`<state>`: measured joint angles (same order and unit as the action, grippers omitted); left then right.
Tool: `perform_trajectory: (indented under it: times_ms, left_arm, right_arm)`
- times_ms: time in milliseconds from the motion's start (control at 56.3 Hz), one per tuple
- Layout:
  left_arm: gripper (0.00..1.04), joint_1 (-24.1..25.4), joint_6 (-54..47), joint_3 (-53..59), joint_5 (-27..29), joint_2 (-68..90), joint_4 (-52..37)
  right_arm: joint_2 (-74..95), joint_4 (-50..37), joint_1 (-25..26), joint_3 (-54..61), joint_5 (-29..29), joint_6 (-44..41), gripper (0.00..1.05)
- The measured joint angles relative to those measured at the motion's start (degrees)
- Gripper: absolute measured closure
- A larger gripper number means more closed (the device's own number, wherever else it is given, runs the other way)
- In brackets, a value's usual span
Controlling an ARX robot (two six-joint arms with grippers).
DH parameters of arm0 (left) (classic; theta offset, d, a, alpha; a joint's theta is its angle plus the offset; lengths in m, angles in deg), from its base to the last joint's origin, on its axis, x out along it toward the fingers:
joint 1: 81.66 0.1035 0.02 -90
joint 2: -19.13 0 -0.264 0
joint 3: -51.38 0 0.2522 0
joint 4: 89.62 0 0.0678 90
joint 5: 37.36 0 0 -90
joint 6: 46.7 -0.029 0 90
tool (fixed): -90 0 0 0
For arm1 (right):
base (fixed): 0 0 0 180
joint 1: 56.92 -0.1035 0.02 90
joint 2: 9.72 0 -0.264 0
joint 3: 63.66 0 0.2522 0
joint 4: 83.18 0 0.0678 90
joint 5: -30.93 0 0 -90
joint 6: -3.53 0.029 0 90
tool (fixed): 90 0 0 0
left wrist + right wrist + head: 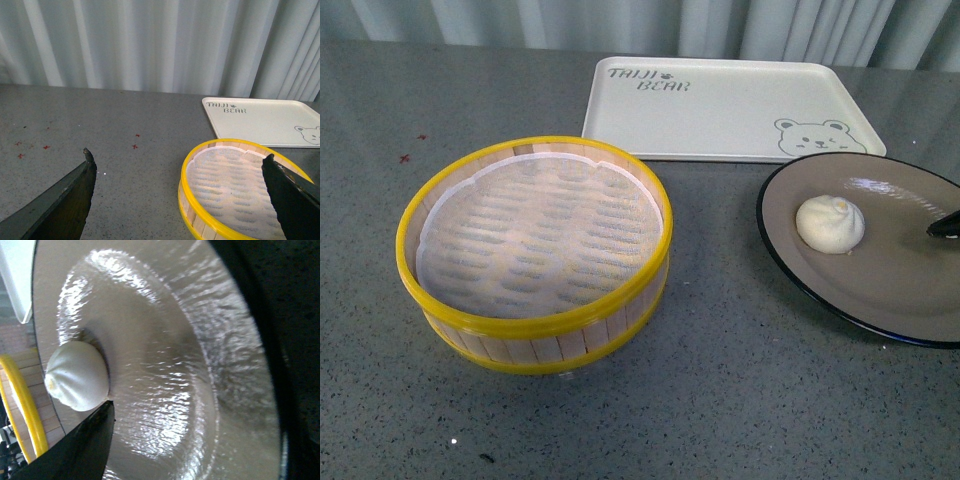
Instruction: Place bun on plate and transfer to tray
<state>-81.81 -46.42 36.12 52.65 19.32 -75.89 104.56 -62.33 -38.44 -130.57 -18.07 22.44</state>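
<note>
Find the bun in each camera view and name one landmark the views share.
Front view: the bun sits on the brown plate, at the right of the picture.
Left wrist view: not in it.
Right wrist view: on the plate's glossy inside, near the yellow-rimmed basket.
Shared landmark: that basket, seen in all three views.

One bun (830, 222), one plate (890, 275), one tray (720, 115). One basket (534, 326) too (a single liner (535, 235) inside).
</note>
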Motion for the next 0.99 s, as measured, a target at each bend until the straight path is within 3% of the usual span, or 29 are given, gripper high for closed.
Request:
perform_trajectory:
  times_ms: [178,497,994]
  left_arm:
    - [0.07,0.0,0.0,0.0,0.02,0.0,0.0]
    - [0.07,0.0,0.0,0.0,0.02,0.0,0.0]
    - [0.07,0.0,0.0,0.0,0.02,0.0,0.0]
  right_arm:
    - [1.99,3.82,-0.48,-2.36,-4.94,0.15,0.64]
    - [1.97,4.66,0.28,-3.06,-0.59,0.46,0.99]
    - [-1.09,-8.22,0.94,4.7,6.25,6.47,1.01]
